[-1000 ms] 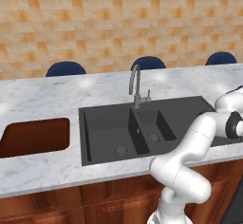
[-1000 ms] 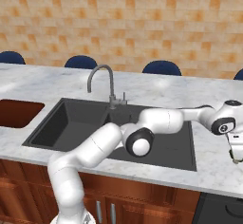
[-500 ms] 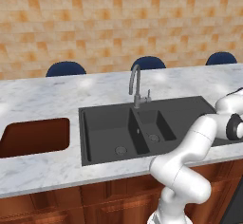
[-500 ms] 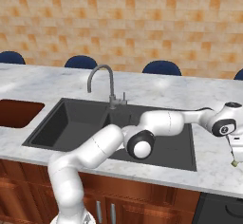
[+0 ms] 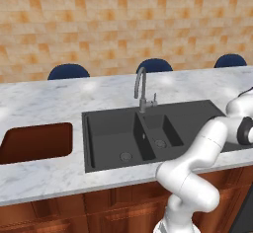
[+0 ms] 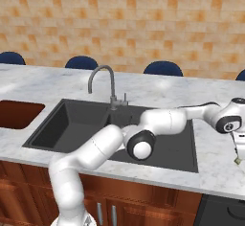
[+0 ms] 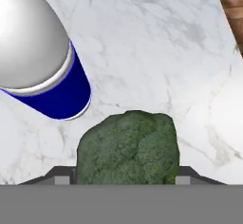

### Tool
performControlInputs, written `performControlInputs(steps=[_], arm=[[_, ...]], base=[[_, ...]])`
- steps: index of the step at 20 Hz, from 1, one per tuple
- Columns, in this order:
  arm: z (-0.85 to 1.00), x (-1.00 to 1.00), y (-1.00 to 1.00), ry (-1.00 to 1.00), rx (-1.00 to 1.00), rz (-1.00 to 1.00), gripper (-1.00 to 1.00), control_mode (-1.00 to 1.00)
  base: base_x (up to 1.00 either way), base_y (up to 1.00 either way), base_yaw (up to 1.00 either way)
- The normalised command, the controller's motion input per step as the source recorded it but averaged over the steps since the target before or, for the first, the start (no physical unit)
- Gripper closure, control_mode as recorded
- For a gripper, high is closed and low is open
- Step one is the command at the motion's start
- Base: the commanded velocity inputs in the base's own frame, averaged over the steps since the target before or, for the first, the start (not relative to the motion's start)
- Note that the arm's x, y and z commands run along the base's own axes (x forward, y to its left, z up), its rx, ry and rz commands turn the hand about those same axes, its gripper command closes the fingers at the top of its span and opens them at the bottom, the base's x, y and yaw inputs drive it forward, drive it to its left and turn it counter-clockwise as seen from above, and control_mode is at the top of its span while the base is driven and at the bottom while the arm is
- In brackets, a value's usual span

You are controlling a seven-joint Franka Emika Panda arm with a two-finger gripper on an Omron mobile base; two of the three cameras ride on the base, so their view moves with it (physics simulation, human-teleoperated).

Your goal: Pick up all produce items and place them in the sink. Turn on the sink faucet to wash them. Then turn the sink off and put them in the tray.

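From the left base view, the white arm [image 5: 197, 168] rises at the lower right and bends off toward the right edge. The dark double-basin sink [image 5: 153, 109] sits sunk into the marble bench [image 5: 59, 91], wide basin on the left, narrow one on the right, a round drain in each. The grey gooseneck faucet [image 5: 141, 89] stands at the back rim between the two basins. Well to the left, the reddish-brown tray [image 5: 34, 142] lies in the bench top. Blue chair backs [image 5: 68, 71] peek up behind the far edge, in front of the tan tiled wall.

Over to the right base view: the arm stretches across the front of the sink [image 6: 62, 119] to the far right, where the hand [image 6: 238, 159] points down at the bench [image 6: 210, 158] right at the picture's edge, well apart from the sink. A small greenish bit shows at its tip (too small to read more). Faucet [image 6: 107, 84] behind the basins, tray [image 6: 16, 114] at far left.

Now the hand view: the broccoli [image 7: 128, 147] sits between the two dark fingertips [image 7: 60, 174], one tip at each side of it, pressed close on it, so the hand is gripping the broccoli. Marble lies beneath. Just up and left of it, a cylinder with a silver body and a blue band [image 7: 45, 61] lies close, not touching.
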Motion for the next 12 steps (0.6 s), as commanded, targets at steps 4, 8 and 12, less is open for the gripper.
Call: performControlInputs(steps=[4, 8, 12], arm=[[0.57, -0.10, 0.38, -0.04, 0.00, 0.00, 1.00, -1.00], [0.48, -0.09, 0.51, -0.01, 0.00, 0.00, 1.00, -1.00], [0.39, -0.12, 0.62, 0.00, -0.01, 0.00, 1.00, -1.00]], base=[[0.00, 0.00, 0.00], [0.00, 0.00, 0.00], [0.00, 0.00, 0.00]])
